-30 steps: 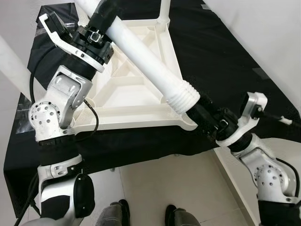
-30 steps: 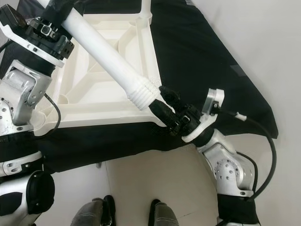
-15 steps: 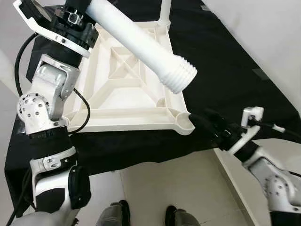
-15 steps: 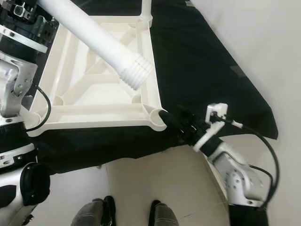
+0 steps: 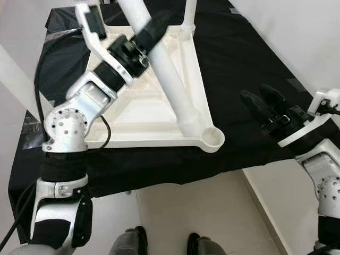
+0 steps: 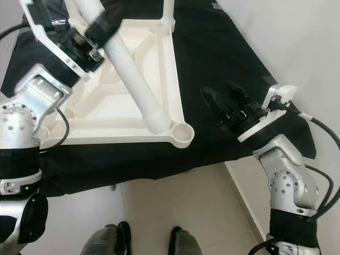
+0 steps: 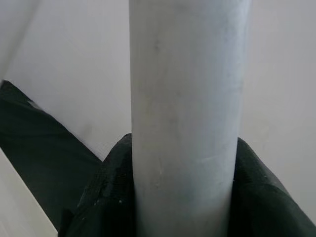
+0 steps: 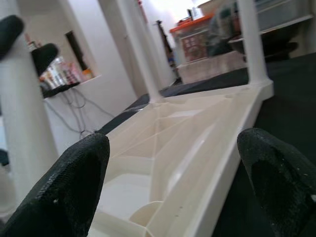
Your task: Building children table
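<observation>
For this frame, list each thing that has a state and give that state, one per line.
left gripper: shut on the white table leg, up over the tabletop.
right gripper: open, holding nothing, off to the right of the tabletop.
white table leg: tilted, lower end at the near right corner, beside the socket.
corner socket: open, no leg in it.
tabletop: upside down on the black cloth.
far corner leg: upright, fitted.
</observation>
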Available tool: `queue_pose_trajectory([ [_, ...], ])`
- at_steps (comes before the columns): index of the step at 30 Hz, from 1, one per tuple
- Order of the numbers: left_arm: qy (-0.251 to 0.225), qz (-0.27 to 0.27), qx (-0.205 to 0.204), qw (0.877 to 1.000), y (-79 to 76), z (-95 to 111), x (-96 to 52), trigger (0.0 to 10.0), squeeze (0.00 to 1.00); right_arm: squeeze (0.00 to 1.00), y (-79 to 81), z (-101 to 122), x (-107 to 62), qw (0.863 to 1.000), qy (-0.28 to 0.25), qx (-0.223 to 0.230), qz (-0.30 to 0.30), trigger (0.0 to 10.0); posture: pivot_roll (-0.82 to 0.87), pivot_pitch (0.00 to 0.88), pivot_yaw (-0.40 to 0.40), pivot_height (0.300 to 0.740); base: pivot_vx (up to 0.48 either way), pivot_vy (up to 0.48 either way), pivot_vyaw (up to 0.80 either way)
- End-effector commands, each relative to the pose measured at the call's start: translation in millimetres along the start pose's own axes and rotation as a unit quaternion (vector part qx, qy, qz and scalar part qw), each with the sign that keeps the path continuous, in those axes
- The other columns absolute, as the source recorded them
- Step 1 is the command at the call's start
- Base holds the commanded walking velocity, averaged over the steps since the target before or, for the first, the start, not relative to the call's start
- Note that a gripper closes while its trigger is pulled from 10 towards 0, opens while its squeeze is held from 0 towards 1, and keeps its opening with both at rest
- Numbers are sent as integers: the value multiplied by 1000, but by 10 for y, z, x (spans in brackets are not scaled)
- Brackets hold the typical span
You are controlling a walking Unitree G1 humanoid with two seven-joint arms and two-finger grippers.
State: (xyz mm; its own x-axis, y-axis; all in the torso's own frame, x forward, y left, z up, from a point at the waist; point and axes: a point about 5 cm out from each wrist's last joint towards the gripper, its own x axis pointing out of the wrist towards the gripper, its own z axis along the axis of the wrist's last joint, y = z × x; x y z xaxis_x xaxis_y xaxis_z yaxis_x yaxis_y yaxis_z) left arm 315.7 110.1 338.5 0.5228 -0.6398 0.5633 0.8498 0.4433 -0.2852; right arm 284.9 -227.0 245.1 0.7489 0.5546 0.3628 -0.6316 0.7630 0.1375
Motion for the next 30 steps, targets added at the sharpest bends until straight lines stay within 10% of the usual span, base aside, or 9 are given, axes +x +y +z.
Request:
queue_pose_trajectory([
  [1,30,-36,47,998,-108,-111,-6,0,0,0,194,18,65,996,30,-14,79,10000,-34,202,-12,740,0,0,0],
  [9,101,-130,113,980,-325,-483,-29,0,0,0,632,-98,366,966,121,-68,219,10000,-31,206,-13,740,0,0,0],
  [30,96,-236,103,961,-529,-553,-84,0,0,0,901,-427,495,944,174,-14,280,10000,-33,210,-21,740,0,0,0],
])
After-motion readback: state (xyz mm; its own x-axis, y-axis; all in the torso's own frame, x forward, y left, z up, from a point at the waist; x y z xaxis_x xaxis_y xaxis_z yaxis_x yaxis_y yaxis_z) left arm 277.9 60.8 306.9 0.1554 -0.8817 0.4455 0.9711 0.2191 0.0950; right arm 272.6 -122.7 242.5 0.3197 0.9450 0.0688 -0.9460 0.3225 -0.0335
